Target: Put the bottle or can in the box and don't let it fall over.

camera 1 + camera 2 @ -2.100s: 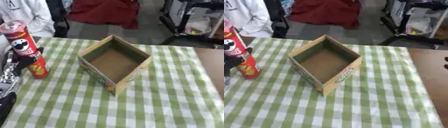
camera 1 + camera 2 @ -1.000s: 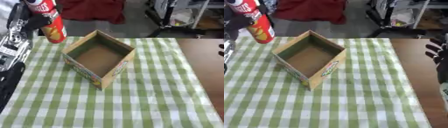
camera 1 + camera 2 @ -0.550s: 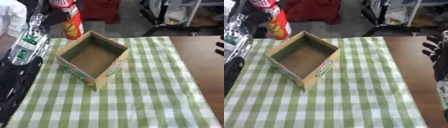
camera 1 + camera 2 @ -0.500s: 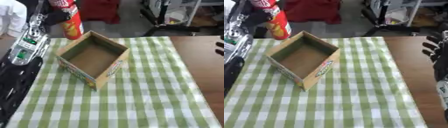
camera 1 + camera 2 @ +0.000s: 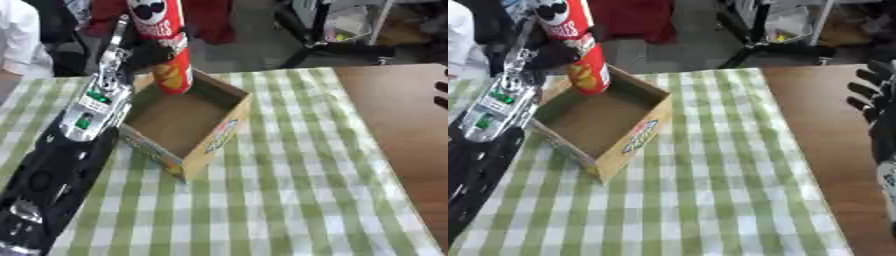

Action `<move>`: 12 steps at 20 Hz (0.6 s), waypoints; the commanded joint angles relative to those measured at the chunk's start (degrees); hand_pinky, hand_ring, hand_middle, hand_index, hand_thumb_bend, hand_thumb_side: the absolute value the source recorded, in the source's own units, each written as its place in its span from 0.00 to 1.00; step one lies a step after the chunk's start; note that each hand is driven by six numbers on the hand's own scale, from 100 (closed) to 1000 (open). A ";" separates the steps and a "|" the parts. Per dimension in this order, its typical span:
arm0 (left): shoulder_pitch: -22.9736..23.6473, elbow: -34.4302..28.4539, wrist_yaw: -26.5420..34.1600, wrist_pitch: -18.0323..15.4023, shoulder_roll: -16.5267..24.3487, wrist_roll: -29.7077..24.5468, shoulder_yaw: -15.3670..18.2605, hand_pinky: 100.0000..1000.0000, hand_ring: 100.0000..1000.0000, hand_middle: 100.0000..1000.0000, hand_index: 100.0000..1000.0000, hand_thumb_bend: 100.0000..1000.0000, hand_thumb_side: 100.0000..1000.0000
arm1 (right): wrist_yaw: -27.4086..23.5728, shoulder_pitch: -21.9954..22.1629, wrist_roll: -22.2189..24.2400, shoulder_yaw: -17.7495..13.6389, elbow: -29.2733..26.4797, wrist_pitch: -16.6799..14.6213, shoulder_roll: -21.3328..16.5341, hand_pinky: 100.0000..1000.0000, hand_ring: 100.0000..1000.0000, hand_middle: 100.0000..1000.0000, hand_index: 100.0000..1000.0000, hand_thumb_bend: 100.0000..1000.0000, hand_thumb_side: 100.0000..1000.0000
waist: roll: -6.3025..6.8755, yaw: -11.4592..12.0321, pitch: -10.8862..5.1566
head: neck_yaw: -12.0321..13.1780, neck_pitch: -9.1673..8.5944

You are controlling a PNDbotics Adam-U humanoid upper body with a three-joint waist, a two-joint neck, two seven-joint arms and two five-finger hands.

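Over far left corner of box: red can, upright, clamped in left hand; lowering and release remain

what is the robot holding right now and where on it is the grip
The left hand holds the red Pringles can around its middle, upright over the far corner of the cardboard box. The right hand holds nothing, fingers open at the right edge.

Both head eyes look down, sharing the box.
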 commanded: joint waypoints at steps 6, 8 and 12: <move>1.44 2.40 1.19 -4.82 -0.42 -0.68 0.05 0.81 0.51 0.48 0.58 0.37 0.00 | -0.36 -1.35 -0.17 -0.23 -1.83 -0.17 -0.83 0.87 0.85 0.83 0.88 0.23 0.90 | -0.30 -0.21 -0.58 | -0.14 -0.93; 1.54 2.98 1.38 -5.23 -0.47 -0.99 -0.02 0.82 0.57 0.52 0.62 0.49 0.00 | -0.41 -1.37 -0.24 -0.23 -1.88 -0.19 -0.78 0.87 0.85 0.83 0.88 0.22 0.90 | -0.39 -0.19 -0.57 | -0.09 -0.99; 1.81 3.56 0.92 -5.38 -0.36 -1.93 -0.10 0.89 0.73 0.62 0.71 0.73 0.00 | -0.46 -1.31 -0.29 -0.19 -1.89 -0.18 -0.78 0.87 0.85 0.83 0.88 0.22 0.90 | -0.48 0.02 -0.61 | -0.09 -1.02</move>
